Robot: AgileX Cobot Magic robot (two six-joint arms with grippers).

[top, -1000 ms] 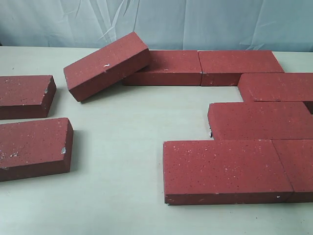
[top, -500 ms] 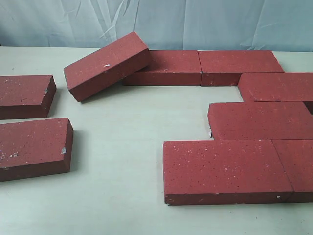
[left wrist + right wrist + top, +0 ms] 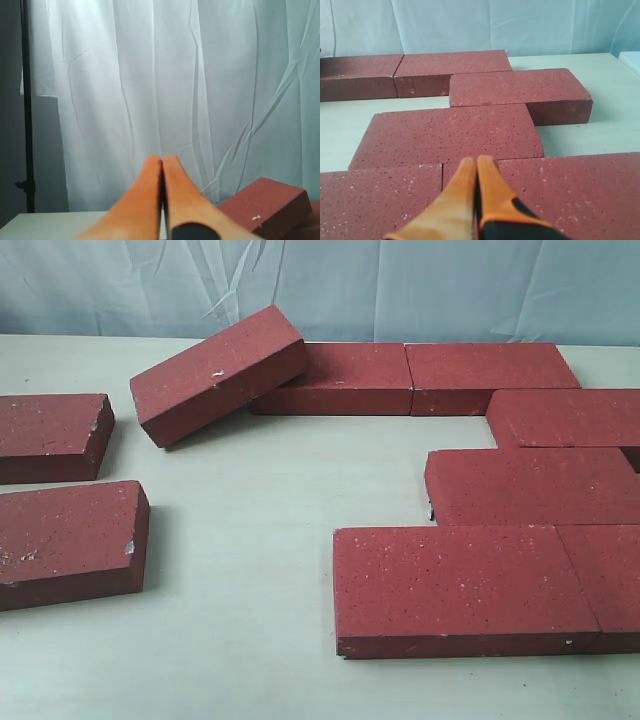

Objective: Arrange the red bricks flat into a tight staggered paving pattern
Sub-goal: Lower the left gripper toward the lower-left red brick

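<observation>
Several red bricks lie flat on the right of the exterior view in staggered rows: two at the back (image 3: 410,375), one (image 3: 565,417), one (image 3: 530,485) and two in front (image 3: 465,585). A tilted brick (image 3: 215,373) leans on the back row's left end; it also shows in the left wrist view (image 3: 265,205). Two loose bricks (image 3: 50,435) (image 3: 68,540) lie at the left. Neither gripper appears in the exterior view. My left gripper (image 3: 161,159) is shut and empty, facing the curtain. My right gripper (image 3: 476,161) is shut and empty above the front row of bricks (image 3: 560,190).
The pale table (image 3: 260,500) has bare room between the loose left bricks and the laid rows. A white curtain (image 3: 400,285) hangs behind the table. A dark pole (image 3: 26,110) stands beside the curtain in the left wrist view.
</observation>
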